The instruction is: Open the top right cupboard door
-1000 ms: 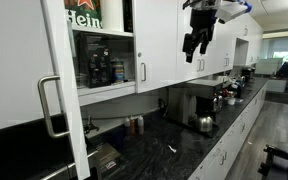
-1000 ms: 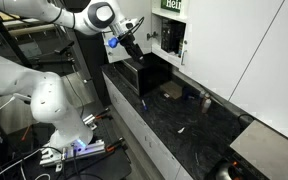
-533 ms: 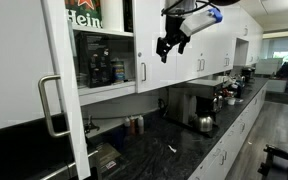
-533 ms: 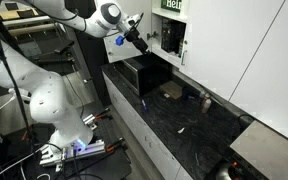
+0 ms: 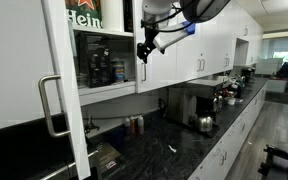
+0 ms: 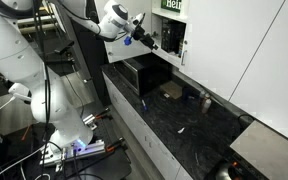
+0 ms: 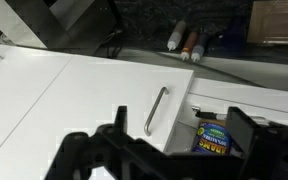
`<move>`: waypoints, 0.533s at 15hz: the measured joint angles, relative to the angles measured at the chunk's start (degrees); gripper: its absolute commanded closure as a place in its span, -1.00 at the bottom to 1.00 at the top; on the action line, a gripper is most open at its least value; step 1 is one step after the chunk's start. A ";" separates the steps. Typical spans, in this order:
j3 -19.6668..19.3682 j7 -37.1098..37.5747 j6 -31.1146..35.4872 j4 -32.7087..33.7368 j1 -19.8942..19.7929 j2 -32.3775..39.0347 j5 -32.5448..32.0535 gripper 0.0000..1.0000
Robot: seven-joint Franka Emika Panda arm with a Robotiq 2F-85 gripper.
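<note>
The top right cupboard door (image 5: 162, 35) is flat glossy white and looks shut, with a slim vertical silver handle (image 5: 142, 72) near its lower left corner. In the wrist view the door (image 7: 74, 100) fills the left and its handle (image 7: 156, 108) lies just ahead of my fingers. My gripper (image 5: 144, 48) hangs in front of the door's left edge, a little above the handle. It also shows in an exterior view (image 6: 147, 38) and in the wrist view (image 7: 179, 150). It is open and empty, and does not touch the handle.
An open compartment (image 5: 99, 65) with jars is beside the door; a blue-and-yellow can (image 7: 212, 138) stands in it. A big white panel with a D-shaped loop handle (image 5: 49, 105) stands open in the foreground. The black countertop (image 5: 174, 140) carries a kettle (image 5: 205, 123) and bottles (image 5: 134, 125).
My gripper has moved along the upper cabinets to the door's handle edge, close to the open compartment. It has stayed open.
</note>
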 measured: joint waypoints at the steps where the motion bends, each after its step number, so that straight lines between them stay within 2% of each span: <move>1: -0.60 1.42 -1.28 1.97 1.19 2.23 -2.20 -1.00; 8: -6.70 6.03 -10.30 18.45 10.20 18.92 -14.65 -1.00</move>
